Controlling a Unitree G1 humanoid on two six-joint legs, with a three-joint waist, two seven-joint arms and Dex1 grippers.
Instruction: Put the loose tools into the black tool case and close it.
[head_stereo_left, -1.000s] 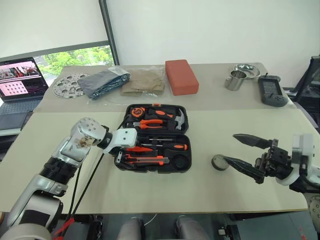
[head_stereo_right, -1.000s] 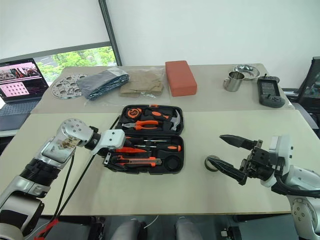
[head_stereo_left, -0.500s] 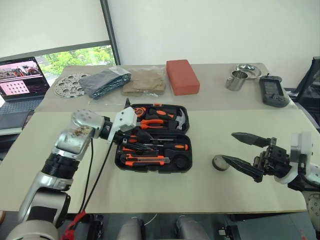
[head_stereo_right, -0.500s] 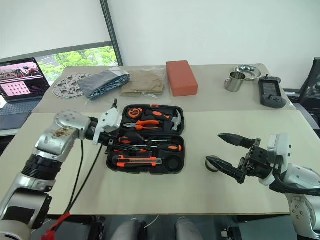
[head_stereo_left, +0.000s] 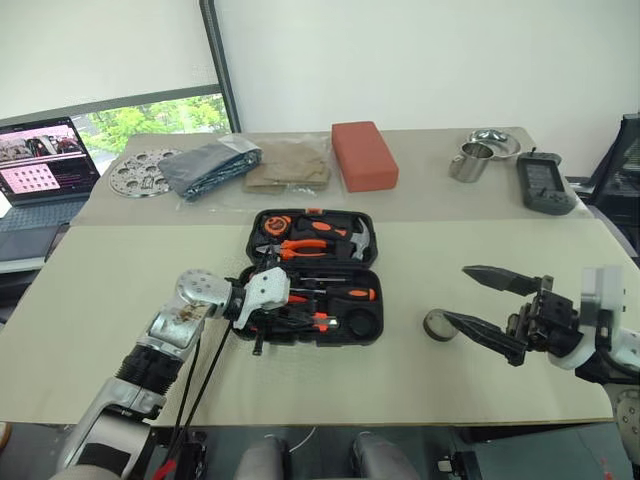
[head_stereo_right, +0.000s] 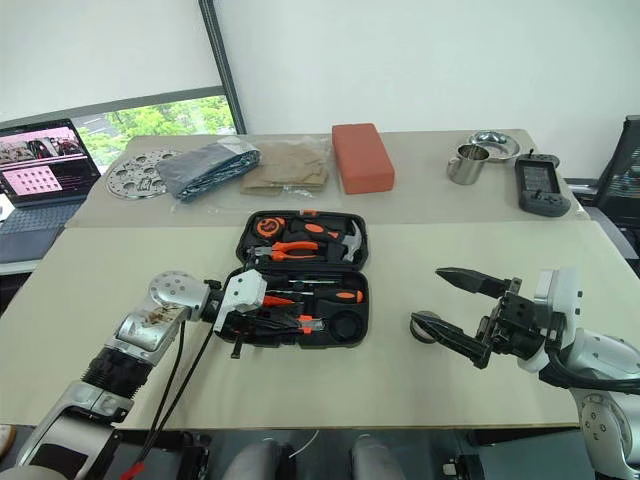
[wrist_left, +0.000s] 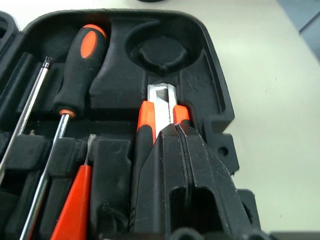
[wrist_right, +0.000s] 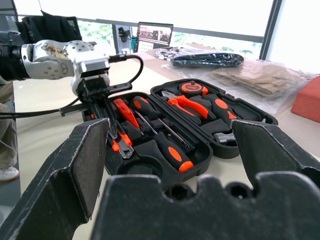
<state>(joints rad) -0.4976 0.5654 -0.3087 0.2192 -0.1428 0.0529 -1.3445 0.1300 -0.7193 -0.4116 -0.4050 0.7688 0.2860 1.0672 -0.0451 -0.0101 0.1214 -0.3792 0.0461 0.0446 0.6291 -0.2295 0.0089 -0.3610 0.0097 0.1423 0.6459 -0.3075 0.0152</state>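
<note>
An open black tool case lies mid-table. The left gripper, fingers pressed together, rests over the utility knife inside. The right gripper gapes wide beside a grey tape roll.

Both arms are silver-grey metal with ribbed black sleeves nearer the body. The left arm has a round, scuffed joint cap, a white wrist block and loose black cables beside it. The right arm ends in a white block with black, tapered, pointed fingers.
</note>
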